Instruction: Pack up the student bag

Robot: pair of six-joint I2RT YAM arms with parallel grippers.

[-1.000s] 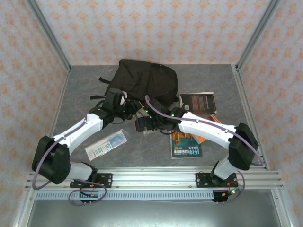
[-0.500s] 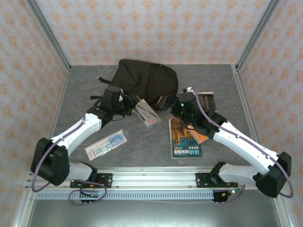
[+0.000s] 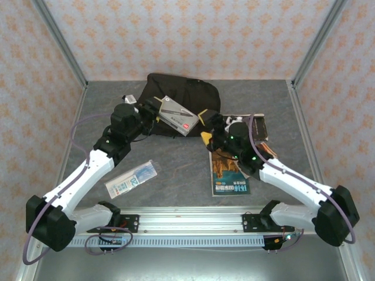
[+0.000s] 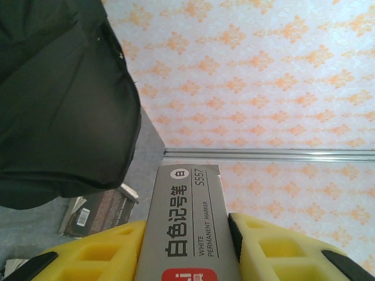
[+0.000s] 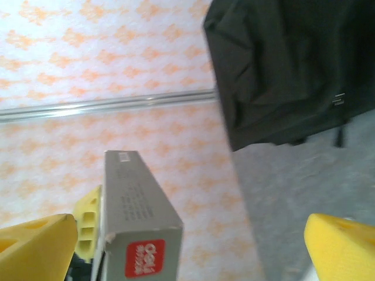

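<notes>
Marker box [image 4: 186,216] clamped in left gripper [image 3: 151,109] by student bag [image 3: 190,95]
Printed "WHITE PERMANENT MARKER S557", red "deli" tag; right gripper [image 3: 208,124] agape, empty

I read left gripper [image 4: 187,246] fingers [image 4: 275,249] as yellow. Marker box [image 4: 186,216] between them grey, black print, red label. Beyond it, student bag [image 3: 181,96] plain black. Wall [image 3: 176,35] pale, orange diamond motif. Beside right gripper [image 3: 205,126], magazine [image 3: 227,181] orange and teal; table [image 3: 176,170] mottled grey.

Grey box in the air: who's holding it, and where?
The left gripper clamps the grey box by its two long sides, near one end. The right gripper is open and holds nothing.
</notes>
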